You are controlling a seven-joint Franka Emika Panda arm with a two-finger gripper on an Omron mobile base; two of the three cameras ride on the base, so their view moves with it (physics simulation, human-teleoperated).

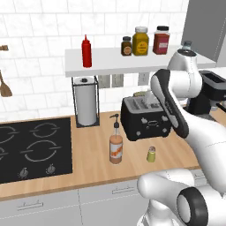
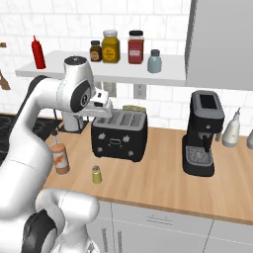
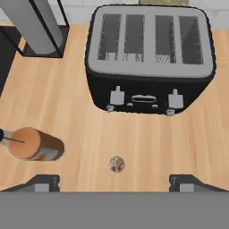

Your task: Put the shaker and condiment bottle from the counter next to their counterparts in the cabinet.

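The tiny yellow-green shaker point(image 1: 151, 154) point(image 2: 97, 174) stands on the wooden counter point(image 1: 90, 165) in front of the toaster. Left of it stands the condiment bottle point(image 1: 116, 145) point(image 2: 61, 157) of orange-brown sauce with a black spout. High above the counter my gripper point(image 3: 114, 182) hangs open, looking straight down with nothing between its fingers. In the hand view the shaker's top point(image 3: 116, 164) lies just beyond the gap between the tips, and the bottle point(image 3: 33, 144) is off to the left. On the cabinet shelf point(image 1: 110, 62) point(image 2: 123, 73) stand the red squeeze bottle point(image 1: 87, 52) point(image 2: 38, 52) and the pale blue-grey shaker point(image 2: 154, 61).
A black toaster point(image 1: 145, 117) point(image 3: 150, 58) sits right behind the shaker. A paper towel holder point(image 1: 86, 101) stands to its left, the stovetop point(image 1: 31, 148) farther left. A coffee machine point(image 2: 202, 133) is on the right. Three spice jars point(image 1: 141, 41) share the shelf.
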